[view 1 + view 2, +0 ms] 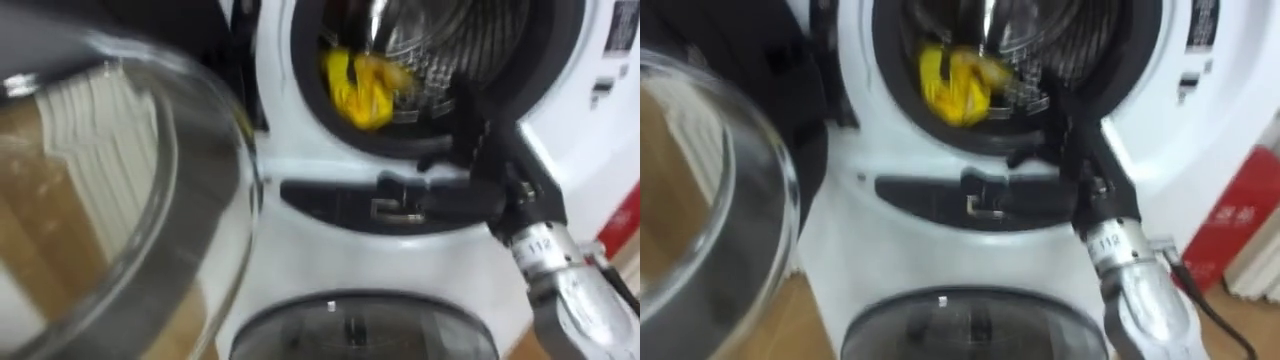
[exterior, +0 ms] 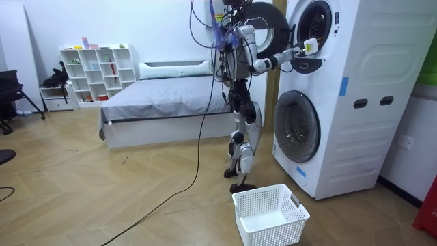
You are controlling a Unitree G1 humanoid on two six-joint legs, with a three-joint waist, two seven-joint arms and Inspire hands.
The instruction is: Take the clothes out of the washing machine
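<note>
the print on the white front-loading washing machine's (image 1: 300,150) panel is too blurred to read. the black right robot hand (image 1: 490,160) is raised at the drum opening's 5 o'clock rim; i cannot tell whether its fingers are spread or curled. the crumpled yellow cloth (image 1: 365,85) lies inside the drum, at 10 o'clock from the robot hand and apart from it.

The right arm is brought in from the lower right of the eye views, with the silver forearm slanted up and toward the middle and the wrist set in line with it. The dark right hand (image 1: 492,160) is pointed up and to the left. In the room view the robot is seen standing upright, the arm bent at the elbow and reached toward the room view's right.
</note>
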